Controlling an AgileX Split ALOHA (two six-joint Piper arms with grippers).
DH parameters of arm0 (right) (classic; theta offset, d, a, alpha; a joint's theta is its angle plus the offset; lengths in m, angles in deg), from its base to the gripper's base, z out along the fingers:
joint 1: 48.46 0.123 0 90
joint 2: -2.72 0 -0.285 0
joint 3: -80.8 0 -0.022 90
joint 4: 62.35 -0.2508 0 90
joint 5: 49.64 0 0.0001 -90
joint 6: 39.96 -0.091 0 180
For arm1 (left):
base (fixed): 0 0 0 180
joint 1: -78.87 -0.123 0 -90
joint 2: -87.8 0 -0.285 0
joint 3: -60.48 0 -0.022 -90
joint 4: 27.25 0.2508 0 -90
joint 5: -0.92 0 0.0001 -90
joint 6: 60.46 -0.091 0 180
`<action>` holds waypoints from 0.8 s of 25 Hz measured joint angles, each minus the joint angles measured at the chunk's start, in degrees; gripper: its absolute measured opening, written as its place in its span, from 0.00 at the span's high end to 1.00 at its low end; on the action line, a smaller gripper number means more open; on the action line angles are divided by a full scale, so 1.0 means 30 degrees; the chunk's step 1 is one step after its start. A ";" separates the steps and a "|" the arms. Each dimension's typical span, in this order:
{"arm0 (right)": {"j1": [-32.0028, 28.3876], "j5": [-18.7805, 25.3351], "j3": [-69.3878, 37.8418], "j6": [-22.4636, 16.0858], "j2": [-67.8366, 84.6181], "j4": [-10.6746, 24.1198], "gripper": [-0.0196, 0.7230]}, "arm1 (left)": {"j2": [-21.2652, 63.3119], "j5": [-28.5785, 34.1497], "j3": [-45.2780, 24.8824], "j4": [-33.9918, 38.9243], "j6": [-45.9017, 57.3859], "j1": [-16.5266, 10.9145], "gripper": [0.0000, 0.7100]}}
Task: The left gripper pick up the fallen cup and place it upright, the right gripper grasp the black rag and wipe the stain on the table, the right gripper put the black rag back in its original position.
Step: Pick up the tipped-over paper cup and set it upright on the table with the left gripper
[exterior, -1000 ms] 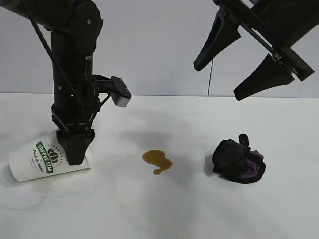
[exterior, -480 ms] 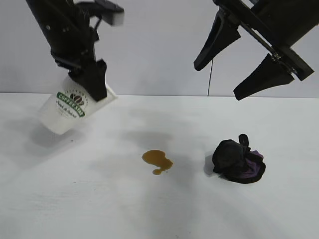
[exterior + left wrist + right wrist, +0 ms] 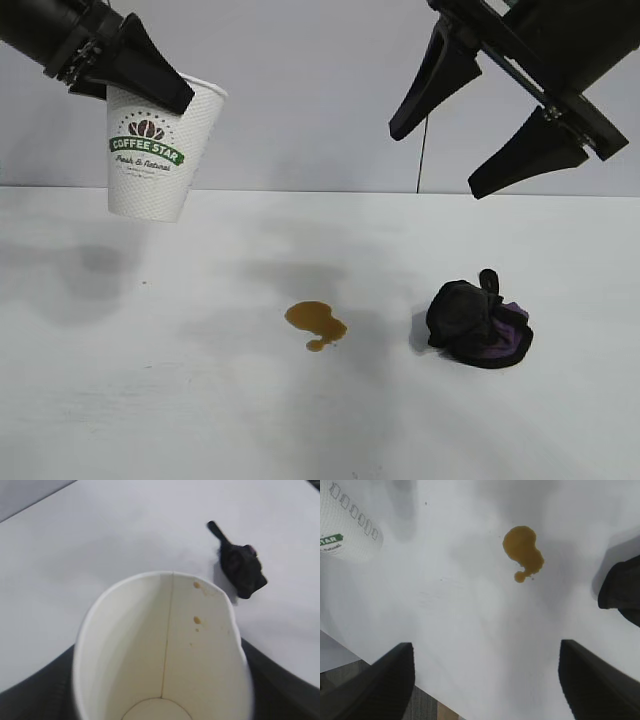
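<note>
- Two black robot grippers in the exterior view, both up above the plain white matte table (image 3: 120, 400).
- Landmark: small amber-brown liquid stain (image 3: 315, 324) with a little tail, sitting on the table between cup side and rag side.
- Left gripper (image 3: 165, 92), black with tapered pointed fingers, is up and to the left of the stain, clamped on the rim of the white textured paper cup (image 3: 150, 160) with green "COFFEE STAR" banner.
- Cup is off the table, roughly upright, mouth up, slightly tilted; its shadow falls on the table left of the stain.
- Left wrist view looks down into the cup (image 3: 165, 665); a few brown drops on the inner wall.
- Right gripper (image 3: 450, 140), black with long tapered fingers, hangs above and to the right of the stain, fingers spread wide, holding nothing.
- Small bunched black rag (image 3: 476, 322) with purple edging lies on the table right of the stain, near it but not touching, below the right gripper.
- Right wrist view: stain (image 3: 522, 552) between the spread fingers, rag edge (image 3: 622, 592) at one side.
</note>
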 joint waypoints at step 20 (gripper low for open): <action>0.0000 -0.0228 0.0000 0.0059 0.0000 0.0017 0.24 | 0.0000 -0.3261 -0.5912 -0.7028 -1.1933 0.0000 0.29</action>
